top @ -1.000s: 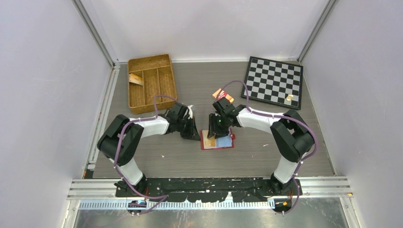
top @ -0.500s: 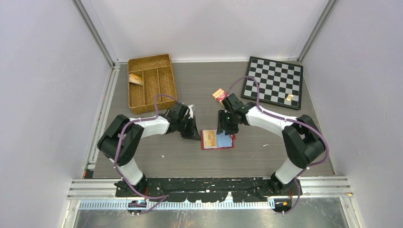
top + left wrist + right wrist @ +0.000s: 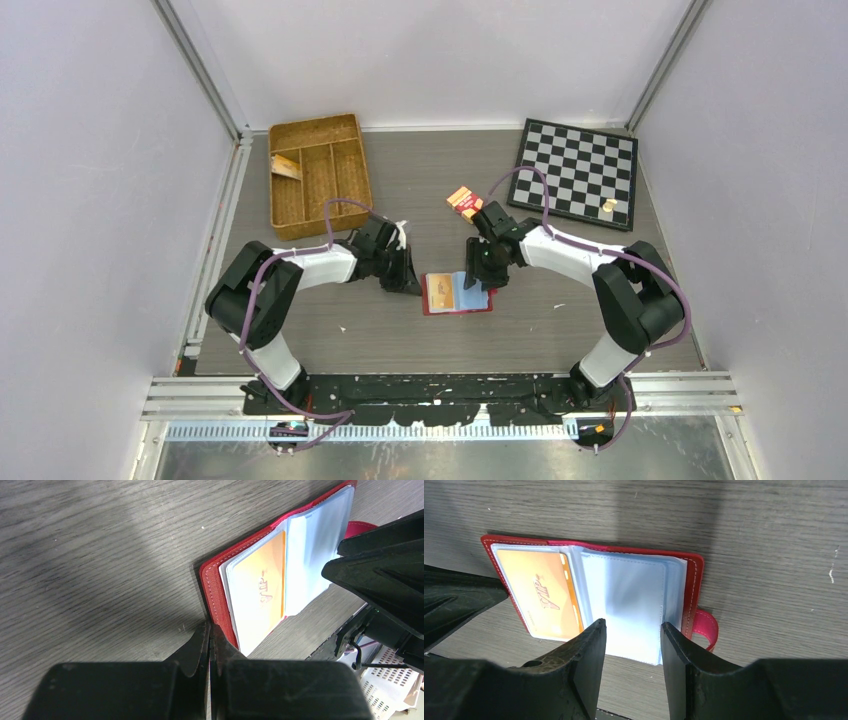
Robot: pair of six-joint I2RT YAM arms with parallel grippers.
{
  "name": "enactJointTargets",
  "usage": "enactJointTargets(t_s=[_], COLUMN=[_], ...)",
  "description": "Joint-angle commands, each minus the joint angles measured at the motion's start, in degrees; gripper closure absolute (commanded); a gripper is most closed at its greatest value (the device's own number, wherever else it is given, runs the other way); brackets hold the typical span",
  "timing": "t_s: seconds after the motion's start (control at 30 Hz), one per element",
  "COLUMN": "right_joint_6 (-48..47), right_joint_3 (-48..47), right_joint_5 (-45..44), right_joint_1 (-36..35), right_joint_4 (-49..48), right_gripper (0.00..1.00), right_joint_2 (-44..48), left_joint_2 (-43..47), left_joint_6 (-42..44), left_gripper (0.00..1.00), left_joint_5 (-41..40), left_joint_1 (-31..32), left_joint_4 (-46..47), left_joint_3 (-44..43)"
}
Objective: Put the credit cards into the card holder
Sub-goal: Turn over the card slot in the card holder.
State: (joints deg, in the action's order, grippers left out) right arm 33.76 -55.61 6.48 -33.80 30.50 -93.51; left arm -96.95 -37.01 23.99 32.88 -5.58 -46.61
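The card holder (image 3: 457, 293) lies open on the desk (image 3: 330, 300) between both arms, with 1 orange credit card (image 3: 541, 600) in a clear sleeve. The left tool (image 3: 210, 630), fingers together, sits at the red cover's edge. The right tool (image 3: 631, 630) hovers over the neighbouring sleeve, fingers apart, gripping nothing.

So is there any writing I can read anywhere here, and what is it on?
"VIP": slanted reddish letters on the flat orange card lying in a clear sleeve of the open dark-red leather-like card holder.
Small orange-and-red pack near the black-and-white chessboard: any print is too small to read.
Nothing else legible shows.
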Motion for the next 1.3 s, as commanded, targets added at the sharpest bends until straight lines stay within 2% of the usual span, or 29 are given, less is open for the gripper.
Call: enactJointTargets(t_s=[0.0,0.43,0.9,1.27], right_joint_6=[0.08,0.71,3.88,4.14], right_joint_3=[0.41,1.82,3.03,1.2], right_joint_5=[-1.64,2.11,10.24,12.05], right_joint_1=[0.41,0.54,0.49,0.45], right_joint_4=[-0.18,-3.71,-10.17,-10.25], right_gripper=[0.51,0.51,0.51,0.51], right_joint_2=[0.41,-1.85,0.57,3.07], left_joint_2=[-1.85,-1.84,-1.26,-1.56], left_joint_6=[1.99,2.03,1.86,1.94], left_gripper=[1.0,1.0,1.0,1.0], left_joint_5=[-3.89,-3.64,-3.55,-3.21], left_joint_1=[0.04,0.07,0.06,0.07], left_joint_4=[-2.24,-2.07,-1.98,-1.7], left_joint_3=[-0.32,-0.24,0.16,0.01])
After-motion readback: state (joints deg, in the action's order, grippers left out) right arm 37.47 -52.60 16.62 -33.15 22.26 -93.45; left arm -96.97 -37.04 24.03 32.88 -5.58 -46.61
